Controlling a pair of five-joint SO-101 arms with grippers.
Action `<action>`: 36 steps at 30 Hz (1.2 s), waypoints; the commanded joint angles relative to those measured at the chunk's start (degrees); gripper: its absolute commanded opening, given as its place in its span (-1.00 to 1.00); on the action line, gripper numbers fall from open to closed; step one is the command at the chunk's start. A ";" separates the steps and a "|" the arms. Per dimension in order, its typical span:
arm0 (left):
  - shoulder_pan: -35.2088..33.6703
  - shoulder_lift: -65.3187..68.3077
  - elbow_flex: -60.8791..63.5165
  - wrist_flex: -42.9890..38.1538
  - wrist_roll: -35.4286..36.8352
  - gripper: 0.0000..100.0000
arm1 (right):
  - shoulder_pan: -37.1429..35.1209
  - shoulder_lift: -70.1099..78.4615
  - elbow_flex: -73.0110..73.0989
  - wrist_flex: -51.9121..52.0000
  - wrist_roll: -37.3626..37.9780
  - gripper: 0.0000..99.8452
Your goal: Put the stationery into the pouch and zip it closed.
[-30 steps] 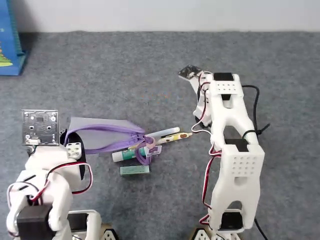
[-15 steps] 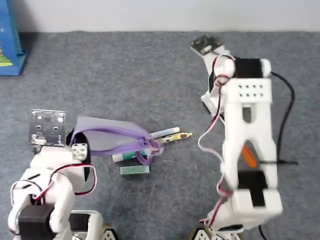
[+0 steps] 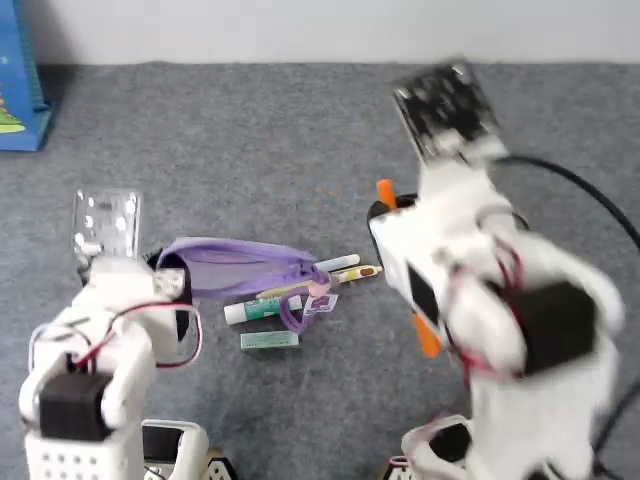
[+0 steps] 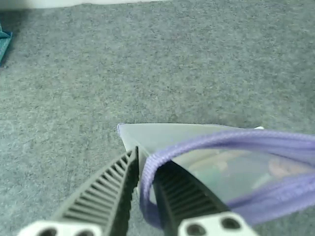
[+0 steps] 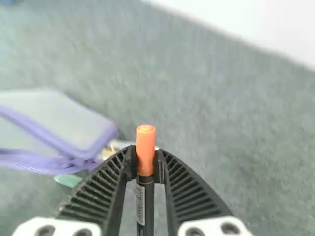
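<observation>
I have the left tool (image 4: pixel 143 162) clamped on the rim of the pouch (image 4: pixel 206 157), its jaws pressed together over the purple zip band with clear plastic pinched between them. I judge that grip is there to keep the pouch's rim up off the bench (image 3: pixel 250 130) and hold its mouth up, so something can be slid in from the other side without the bag skating away. In the high view the pouch is held up at its left end by that arm, its open end turned toward the loose stationery.

The right tool (image 5: pixel 145 158) is closed tight on an orange-capped pen (image 5: pixel 145 140). The pen stands between the ribbed jaws with its cap poking out past the tips, and both jaws touch the barrel with no gap. This arm is up off the bench, well apart from the pouch, which shows farther off in its wrist view.

At the pouch mouth lie a glue stick (image 3: pixel 258 310), a white pen (image 3: pixel 335 265) and a pencil (image 3: pixel 358 272), partly tangled with the zip band. I cannot tell whether any of them is actually inside. A green block (image 3: pixel 270 341) rests just beside the glue stick, outside the pouch. The zip is not yet closed.
</observation>
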 commanded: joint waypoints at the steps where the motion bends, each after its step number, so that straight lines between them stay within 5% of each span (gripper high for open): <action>1: 0.62 7.56 -6.11 0.53 1.58 -0.97 | -1.36 -5.93 -0.35 -3.21 -4.04 -0.98; 8: 0.79 8.62 -7.34 1.85 1.67 -0.97 | -7.43 -8.92 2.20 -15.87 -8.88 -0.98; 26: 0.70 8.62 -6.99 2.73 1.76 -0.97 | -17.45 -16.22 36.13 -67.47 -10.99 -0.98; 36: 0.70 8.62 -6.99 2.73 1.76 -0.97 | -18.86 -17.27 53.89 -80.84 -11.08 -0.98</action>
